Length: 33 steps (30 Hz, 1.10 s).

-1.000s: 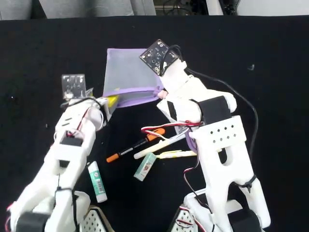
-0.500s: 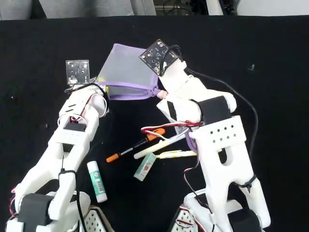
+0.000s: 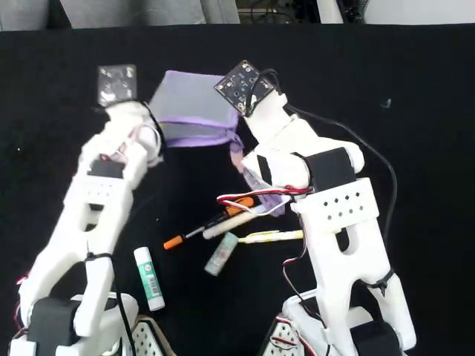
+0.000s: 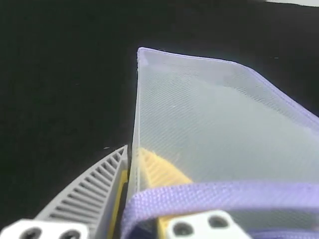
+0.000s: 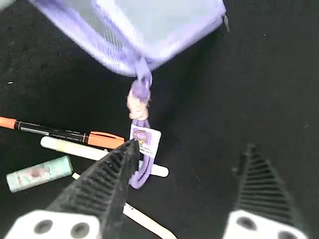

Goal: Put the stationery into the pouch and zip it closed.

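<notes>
Mesh pouch (image 3: 191, 111) pinched; pens (image 3: 223, 220) out on table (image 3: 415, 89).
L end effector (image 4: 133, 159) pinches pouch edge; R end effector (image 5: 191, 147) spread wide, near zip pull (image 5: 139, 97).

One pouch (image 3: 191, 104), one orange marker (image 3: 191, 233), two pale pens (image 3: 271, 236), two green tubes (image 3: 150, 278)

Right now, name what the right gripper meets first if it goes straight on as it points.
Probably the bare black tabletop, between the fingers of the open right gripper; the purple looped strap lies just aside. Depth is unclear.
</notes>
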{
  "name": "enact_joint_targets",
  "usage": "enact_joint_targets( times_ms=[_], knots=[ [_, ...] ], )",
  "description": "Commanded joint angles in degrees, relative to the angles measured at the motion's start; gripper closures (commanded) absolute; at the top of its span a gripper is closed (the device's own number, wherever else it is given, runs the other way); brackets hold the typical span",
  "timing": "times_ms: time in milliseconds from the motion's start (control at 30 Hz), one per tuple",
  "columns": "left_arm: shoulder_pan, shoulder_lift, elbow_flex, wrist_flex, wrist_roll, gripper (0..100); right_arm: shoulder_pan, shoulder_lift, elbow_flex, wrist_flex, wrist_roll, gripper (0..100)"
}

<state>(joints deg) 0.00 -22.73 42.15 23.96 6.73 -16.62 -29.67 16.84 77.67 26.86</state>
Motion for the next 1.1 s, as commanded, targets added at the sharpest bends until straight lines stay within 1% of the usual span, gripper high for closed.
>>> enact_joint_targets(
  times_ms=[0, 133, 300, 400, 567, 733, 833, 1067],
  knots=[
    [-3.03, 0.09, -11.38, 12.22, 0.62, 97, -0.53, -2.68, -0.84, -1.14, 0.00, 64.6],
    [-6.20, 0.44, -16.48, 19.34, 0.53, 97, -0.53, -6.20, -0.84, -0.97, 0.00, 64.0],
    [-13.05, 0.44, -22.55, 26.37, 0.53, 97, -0.70, -10.24, -0.57, 2.02, 2.99, 64.2],
    [-17.27, 0.44, -24.66, 28.75, 0.53, 97, -0.53, -9.80, -0.48, 2.90, 3.60, 64.2],
    [-24.13, 0.44, -25.19, 28.75, 0.53, 97, -0.79, -7.52, -0.40, 2.64, 3.87, 64.2],
    [-28.26, 0.44, -25.36, 28.66, 0.53, 97, -1.32, -4.44, 1.36, 2.37, 9.49, 64.2],
    [-30.29, 0.53, -26.42, 28.66, 0.53, 97, -4.13, -1.98, 3.74, 1.41, 12.22, 64.2],
    [-34.24, 0.62, -25.89, 26.29, 0.62, 97, -11.43, 6.11, 10.15, -6.15, 16.97, 64.2]
  ],
)
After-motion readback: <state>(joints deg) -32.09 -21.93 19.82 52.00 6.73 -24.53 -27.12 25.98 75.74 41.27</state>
